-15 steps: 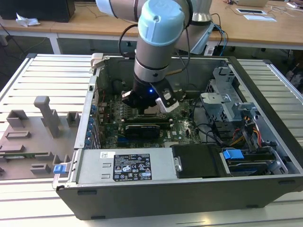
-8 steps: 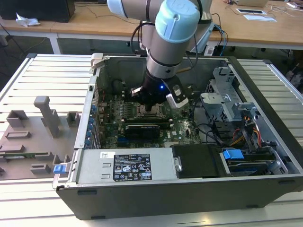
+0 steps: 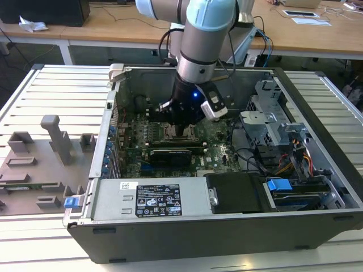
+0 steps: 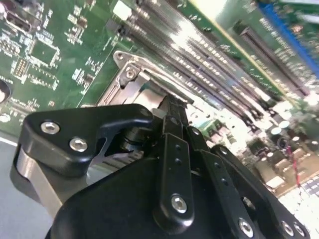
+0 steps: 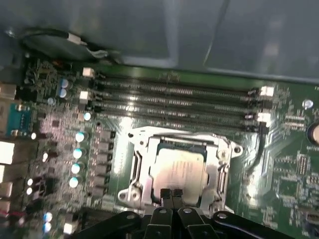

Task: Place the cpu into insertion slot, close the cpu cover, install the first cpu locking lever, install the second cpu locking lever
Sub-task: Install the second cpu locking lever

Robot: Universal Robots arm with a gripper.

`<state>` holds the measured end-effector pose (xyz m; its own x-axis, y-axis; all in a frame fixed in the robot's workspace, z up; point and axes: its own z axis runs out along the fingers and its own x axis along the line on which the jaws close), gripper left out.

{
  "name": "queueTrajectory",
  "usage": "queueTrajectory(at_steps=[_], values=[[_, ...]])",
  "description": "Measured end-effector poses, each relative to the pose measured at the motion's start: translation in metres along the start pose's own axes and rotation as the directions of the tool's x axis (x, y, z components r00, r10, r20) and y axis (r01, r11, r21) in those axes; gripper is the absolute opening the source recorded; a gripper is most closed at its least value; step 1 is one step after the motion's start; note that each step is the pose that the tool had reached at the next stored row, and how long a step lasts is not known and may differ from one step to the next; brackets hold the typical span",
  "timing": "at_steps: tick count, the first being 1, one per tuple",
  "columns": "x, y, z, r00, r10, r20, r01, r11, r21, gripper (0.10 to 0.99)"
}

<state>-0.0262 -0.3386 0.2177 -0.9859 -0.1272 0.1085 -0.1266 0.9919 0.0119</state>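
Open PC case [image 3: 187, 226] lies on a slatted table [image 3: 34, 102], grey fixture blocks [image 3: 54, 136] on the exterior view's left of it. Arm [image 3: 207, 34] reaches down into the case, gripper [image 3: 186, 131] low over the motherboard [image 3: 218, 153] at the socket area. In the first wrist view, the motherboard [image 5: 279, 169] shows four long memory slots [image 5: 174, 102] just beside the slot [image 5: 177, 167]. The cpu [image 5: 177, 167] sits flat inside the slot, silvery top showing, the metal cover [image 5: 137, 169] framing it and lying down around it. Gripper [image 5: 172, 195] fingertips are together, jaws closed, nothing held, tips touching or just over the cpu's near edge. In the second wrist view the gripper [image 4: 172, 107] body blocks most of the socket; cover corner [image 4: 127, 67] and memory slots [image 4: 199, 55] show past it. Levers: cannot tell whether latched.
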Motion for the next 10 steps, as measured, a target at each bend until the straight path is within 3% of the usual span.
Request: queueTrajectory(at_steps=[5,7,8,10], values=[[0.0027,0.0008,-0.0261,1.0,0.0,-0.0002,0.0,1.0,0.003,0.106],[0.0043,0.0011,-0.0405,1.0,0.0,-0.0002,0.0,1.0,0.003,0.106],[0.0047,0.0011,-0.0443,1.0,0.0,-0.0003,0.0,1.0,0.003,0.106],[0.0047,0.0011,-0.0447,1.0,0.0,-0.0002,0.0,1.0,0.003,0.106]])
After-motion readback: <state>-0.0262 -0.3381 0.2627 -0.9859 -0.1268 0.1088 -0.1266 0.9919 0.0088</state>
